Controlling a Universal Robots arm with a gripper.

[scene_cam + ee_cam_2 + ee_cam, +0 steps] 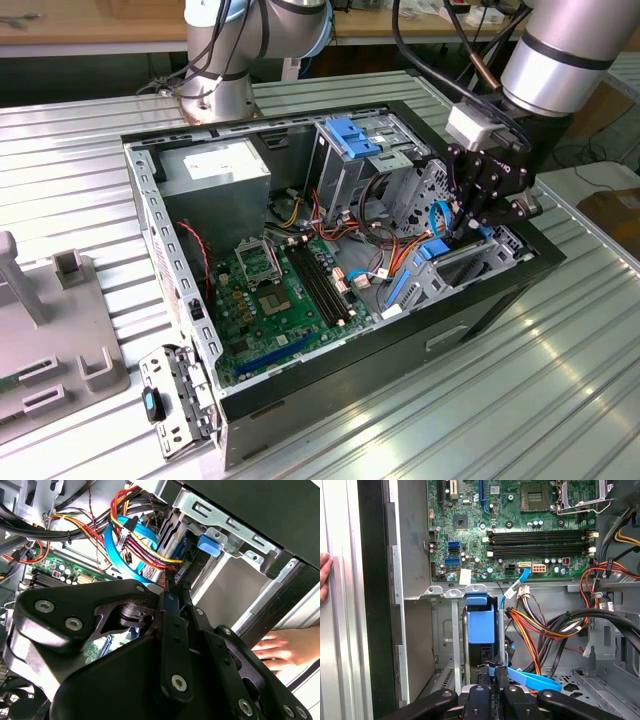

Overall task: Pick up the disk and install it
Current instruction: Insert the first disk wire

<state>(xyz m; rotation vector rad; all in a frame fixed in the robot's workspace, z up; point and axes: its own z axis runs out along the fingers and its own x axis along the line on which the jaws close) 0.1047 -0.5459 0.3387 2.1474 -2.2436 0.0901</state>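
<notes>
Lighting is bright and even overhead. Glare streaks the ribbed metal table [560, 390] in the exterior view. The case [330, 385] interior sits in moderate shadow. The pincer [175, 587] appears dark and slightly soft in the second wrist view.

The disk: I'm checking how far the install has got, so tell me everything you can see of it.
In the first wrist view the disk stands on edge in a metal bay inside the computer case, just off the motherboard's edge. Its blue plastic carrier faces the camera, with a curved tab at the end nearest the board. The gripper is at its other end; whether it touches cannot be told. A bundle of coloured wires runs alongside.
</notes>
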